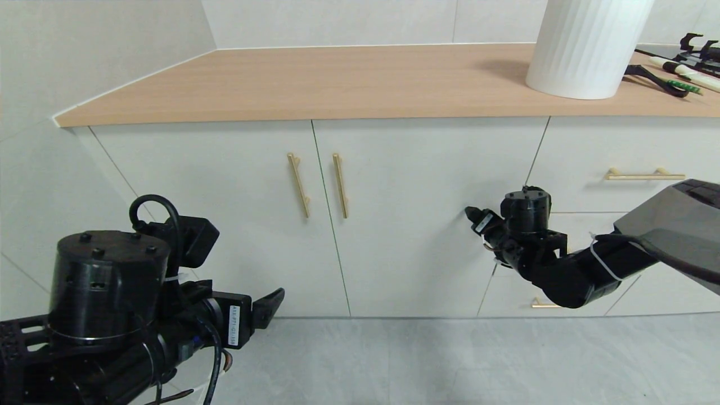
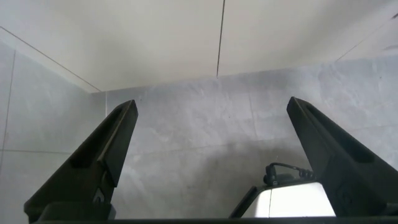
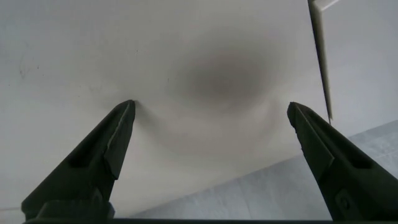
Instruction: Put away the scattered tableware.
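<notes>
While I hold the rig in front of the cabinet run, the biggest thing before me is the wooden counter, which stretches across the top of the head view above pale cabinet doors. Below them lies grey tiled floor. A tall white ribbed container stands on the counter towards its right end.

My left gripper hangs low, near the floor and in front of the left door. Its fingers are spread wide with nothing between them, and they touch nothing. My right gripper sits higher, pointed at the face of the right-hand door near that door's right edge. Its fingers are just as wide apart and also hold nothing. The tips are right up against the door panel, but I cannot tell whether they touch it.

The scattered tableware lies on the counter just right of the white container, well apart from both grippers. I make out a black-handled piece, a green one and a pale one, with more dark pieces behind at the frame edge. I cannot tell what each one is.

Two brass handles stand upright side by side where the doors meet, and a horizontal drawer handle sits farther right.
</notes>
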